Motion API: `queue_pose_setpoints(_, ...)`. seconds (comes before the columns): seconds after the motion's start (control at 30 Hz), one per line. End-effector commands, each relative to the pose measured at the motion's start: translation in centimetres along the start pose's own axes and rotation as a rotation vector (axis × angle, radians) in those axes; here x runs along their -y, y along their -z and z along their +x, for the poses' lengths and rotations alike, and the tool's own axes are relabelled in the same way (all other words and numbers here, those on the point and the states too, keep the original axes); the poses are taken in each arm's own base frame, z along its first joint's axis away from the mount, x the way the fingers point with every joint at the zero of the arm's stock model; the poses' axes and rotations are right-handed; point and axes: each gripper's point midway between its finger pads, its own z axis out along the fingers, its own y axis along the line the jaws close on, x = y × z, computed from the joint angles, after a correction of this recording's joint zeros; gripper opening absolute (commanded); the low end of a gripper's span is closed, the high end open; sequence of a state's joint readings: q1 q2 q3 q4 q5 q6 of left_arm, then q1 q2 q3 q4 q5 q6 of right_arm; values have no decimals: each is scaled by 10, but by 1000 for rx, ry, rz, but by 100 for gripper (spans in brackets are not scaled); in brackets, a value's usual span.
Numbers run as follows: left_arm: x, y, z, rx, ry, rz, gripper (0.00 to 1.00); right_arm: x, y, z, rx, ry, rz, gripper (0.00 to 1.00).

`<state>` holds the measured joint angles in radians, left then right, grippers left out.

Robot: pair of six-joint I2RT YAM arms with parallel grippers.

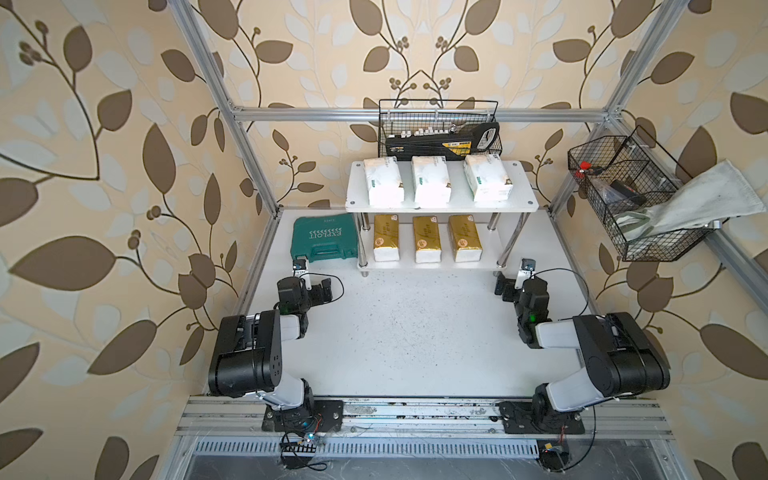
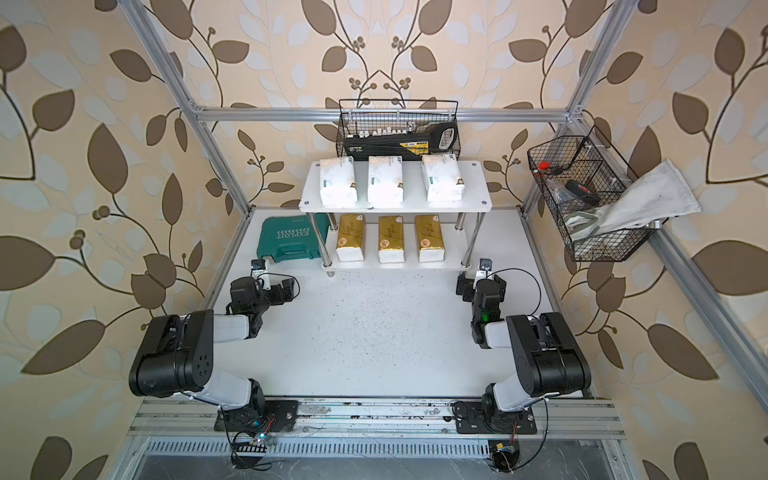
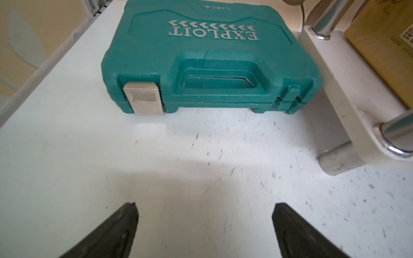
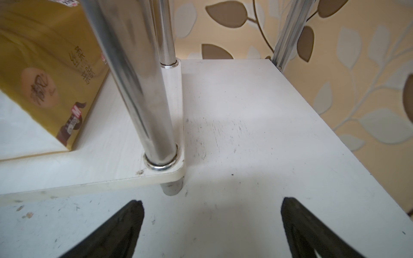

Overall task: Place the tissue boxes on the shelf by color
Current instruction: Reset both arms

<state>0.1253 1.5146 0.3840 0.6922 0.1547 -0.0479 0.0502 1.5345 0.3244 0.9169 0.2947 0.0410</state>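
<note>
3 white tissue boxes [image 1: 430, 185] on shelf [image 1: 356, 187] top tier, 3 gold tissue boxes [image 1: 427, 237] on btm; L pincer [image 3: 204, 207] & R pincer [image 4: 211, 205] both spread apart, empty, over table [image 1: 415, 332].

Both arms are folded back with elbows raised; the left gripper [image 3: 204, 210] and right gripper [image 4: 212, 206] hover low, jaws spread wide
</note>
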Motion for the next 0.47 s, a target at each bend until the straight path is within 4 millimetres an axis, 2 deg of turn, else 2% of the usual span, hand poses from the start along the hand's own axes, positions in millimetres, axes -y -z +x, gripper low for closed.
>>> queue_pose_setpoints(0.0, 2, 1, -18, 55, -17, 19, 99, -1, 0, -10, 30, -20, -7, 99)
queue_pose_setpoints(0.43, 3, 1, -18, 55, -16, 21, 99, 0, -1, -10, 26, -27, -14, 99)
